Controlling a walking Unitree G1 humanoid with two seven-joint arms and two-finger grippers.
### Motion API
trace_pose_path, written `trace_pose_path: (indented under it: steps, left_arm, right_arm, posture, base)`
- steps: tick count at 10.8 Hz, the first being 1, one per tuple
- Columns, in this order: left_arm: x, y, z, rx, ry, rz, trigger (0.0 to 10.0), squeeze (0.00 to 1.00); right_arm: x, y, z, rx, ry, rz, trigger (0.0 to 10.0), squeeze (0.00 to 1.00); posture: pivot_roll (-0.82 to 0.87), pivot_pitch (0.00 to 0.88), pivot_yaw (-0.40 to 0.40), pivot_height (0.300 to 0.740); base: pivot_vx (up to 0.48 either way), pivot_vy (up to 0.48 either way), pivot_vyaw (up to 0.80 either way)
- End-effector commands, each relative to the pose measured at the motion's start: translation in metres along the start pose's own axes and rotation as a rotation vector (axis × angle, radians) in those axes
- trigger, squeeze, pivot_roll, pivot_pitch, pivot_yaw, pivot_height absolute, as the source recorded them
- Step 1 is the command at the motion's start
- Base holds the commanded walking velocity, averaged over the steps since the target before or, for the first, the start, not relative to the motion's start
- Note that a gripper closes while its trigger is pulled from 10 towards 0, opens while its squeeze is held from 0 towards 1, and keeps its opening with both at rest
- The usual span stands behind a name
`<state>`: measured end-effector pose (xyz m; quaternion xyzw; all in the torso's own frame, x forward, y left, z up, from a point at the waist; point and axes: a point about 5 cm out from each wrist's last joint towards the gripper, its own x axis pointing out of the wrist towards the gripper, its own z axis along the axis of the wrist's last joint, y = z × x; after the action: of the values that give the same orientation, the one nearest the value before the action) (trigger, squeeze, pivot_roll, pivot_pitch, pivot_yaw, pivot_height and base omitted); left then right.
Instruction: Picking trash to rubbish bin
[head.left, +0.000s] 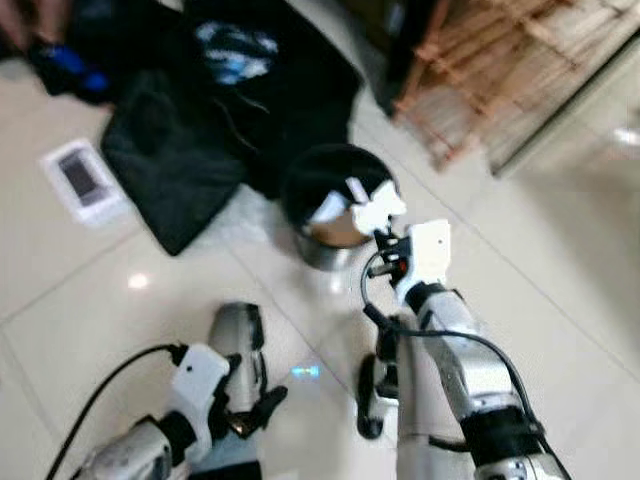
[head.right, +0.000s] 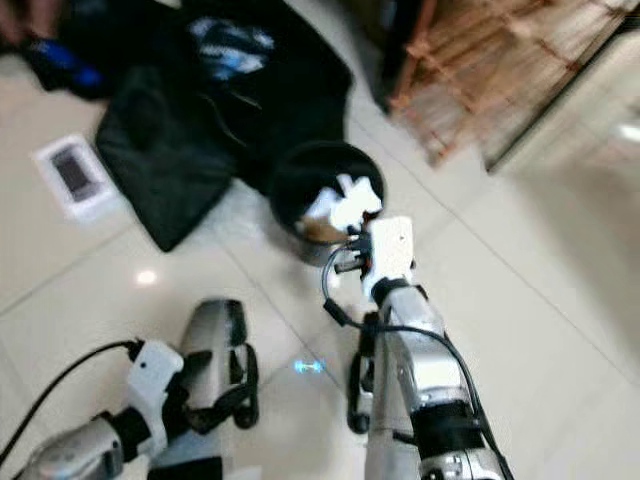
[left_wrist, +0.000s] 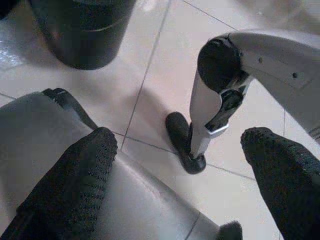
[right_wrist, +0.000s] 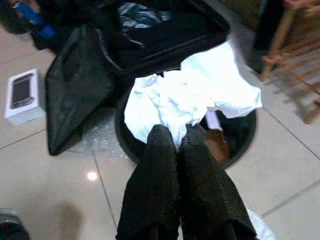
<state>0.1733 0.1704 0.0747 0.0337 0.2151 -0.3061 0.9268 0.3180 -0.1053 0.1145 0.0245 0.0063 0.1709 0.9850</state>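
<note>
A round black rubbish bin (head.left: 310, 190) stands on the tiled floor ahead, with white and brown trash inside. My right gripper (head.left: 380, 232) is raised at the bin's near rim, shut on a crumpled white tissue (right_wrist: 192, 97) that hangs over the bin's (right_wrist: 240, 135) opening. In the right wrist view my two black fingers (right_wrist: 160, 170) press together on the tissue's lower edge. My left gripper (head.left: 262, 400) hangs low by my left leg, open, with nothing between its fingers (left_wrist: 75, 185).
A black bag and dark clothing (head.left: 200, 130) lie behind the bin. A white phone box (head.left: 85, 178) rests on the floor to the left. A wooden rack (head.left: 500, 70) stands at the back right. My own feet (left_wrist: 182, 145) are near the bin.
</note>
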Motion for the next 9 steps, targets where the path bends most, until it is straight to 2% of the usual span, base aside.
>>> trace_pose_path:
  steps: [1, 4, 6, 7, 9]
  left_arm:
    - [-0.003, -0.003, -0.008, -0.016, 0.034, -0.002, 10.0, 0.00]
    - [-0.012, -0.007, -0.006, -0.017, 0.035, -0.012, 10.0, 0.00]
    - [-0.024, -0.012, -0.006, -0.022, 0.046, -0.038, 10.0, 0.00]
    - [-0.028, -0.014, -0.005, -0.015, 0.040, -0.051, 10.0, 0.00]
    - [-0.032, -0.006, -0.002, -0.002, 0.029, -0.024, 10.0, 0.00]
  right_arm:
    - [-0.003, 0.000, -0.005, 0.013, 0.011, -0.006, 10.0, 0.00]
    - [-0.002, 0.000, -0.005, 0.012, 0.019, -0.004, 10.0, 0.00]
    - [-0.003, -0.001, -0.009, 0.009, 0.038, -0.006, 10.0, 0.00]
    - [0.000, -0.002, -0.011, 0.005, 0.052, 0.002, 10.0, 0.00]
    - [0.014, -0.001, -0.007, -0.008, 0.068, 0.050, 10.0, 0.00]
  posture:
    - [0.16, 0.476, -0.027, 0.583]
    - [0.17, 0.516, -0.023, 0.583]
    - [0.18, 0.570, -0.019, 0.583]
    - [0.19, 0.587, -0.023, 0.583]
    - [0.20, 0.600, -0.042, 0.583]
  base:
    - [0.000, 0.000, 0.00]
    - [0.000, 0.000, 0.00]
    - [0.000, 0.000, 0.00]
    - [0.000, 0.000, 0.00]
    - [0.000, 0.000, 0.00]
